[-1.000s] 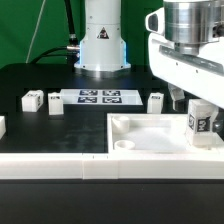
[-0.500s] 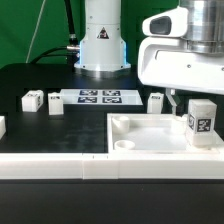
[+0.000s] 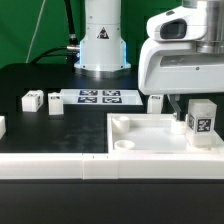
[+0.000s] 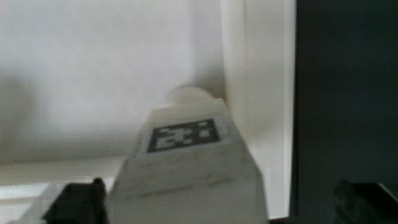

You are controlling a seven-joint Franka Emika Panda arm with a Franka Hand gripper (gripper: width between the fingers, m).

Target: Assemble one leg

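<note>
A leg point(image 3: 201, 118), a small white block with a marker tag, stands upright at the near right corner of the wide white tray-like piece point(image 3: 150, 132). My gripper point(image 3: 188, 104) hangs just above and behind it, its body filling the exterior view's upper right. In the wrist view the leg point(image 4: 187, 160) stands between my two dark fingertips point(image 4: 79, 201). The gripper point(image 4: 224, 206) is open, with a clear gap on one side of the leg. Three more legs point(image 3: 32, 99) point(image 3: 56, 104) point(image 3: 157, 102) stand on the black table.
The marker board point(image 3: 98, 97) lies in front of the robot base point(image 3: 101, 40). A long white rail point(image 3: 50, 166) runs along the front. A white piece point(image 3: 2, 125) shows at the exterior view's left edge.
My gripper has shifted slightly toward the exterior view's right. The leg stays standing at the tray's corner and more of it shows.
</note>
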